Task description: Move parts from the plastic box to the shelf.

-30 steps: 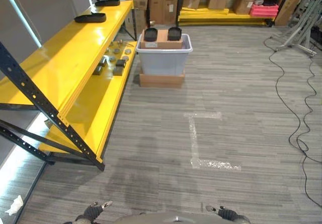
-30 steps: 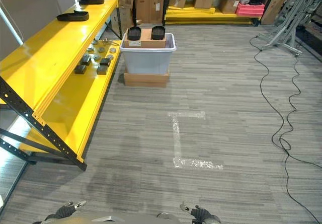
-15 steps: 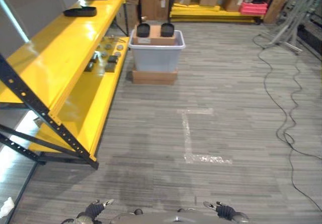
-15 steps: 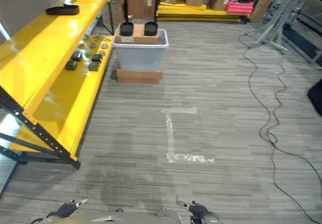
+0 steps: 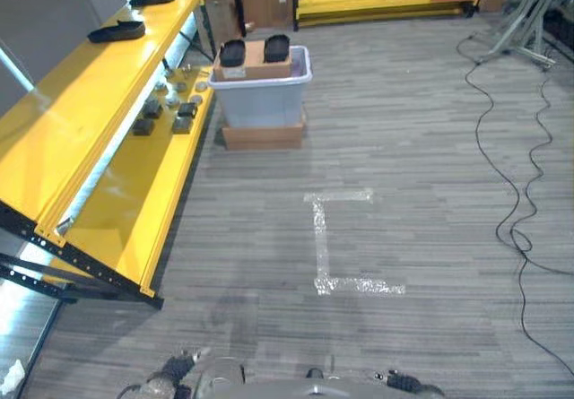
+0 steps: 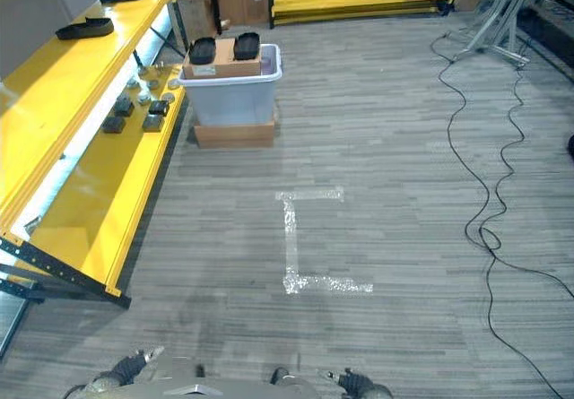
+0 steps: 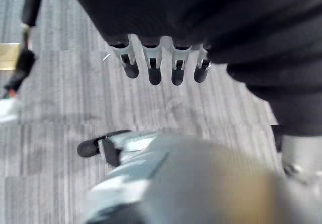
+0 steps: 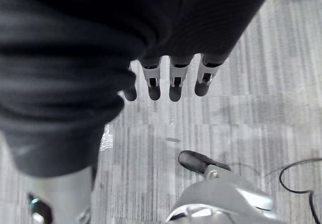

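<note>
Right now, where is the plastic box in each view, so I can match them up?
Left eye view: the plastic box stands upper left of centre, beside the yellow shelf.
Right eye view: the plastic box is upper left, again beside the shelf.
Left wrist view: not in it.
Right wrist view: not in it.
Shared landmark: the tape mark on the floor, nearer the robot than the box.

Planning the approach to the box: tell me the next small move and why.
Probably walk forward and a little left toward the plastic box. It stands far ahead on the floor beside the yellow shelf, well out of reach, with black parts on top. The left hand and right hand hang by the body, fingers relaxed, holding nothing, so closing the distance likely comes first.
</note>
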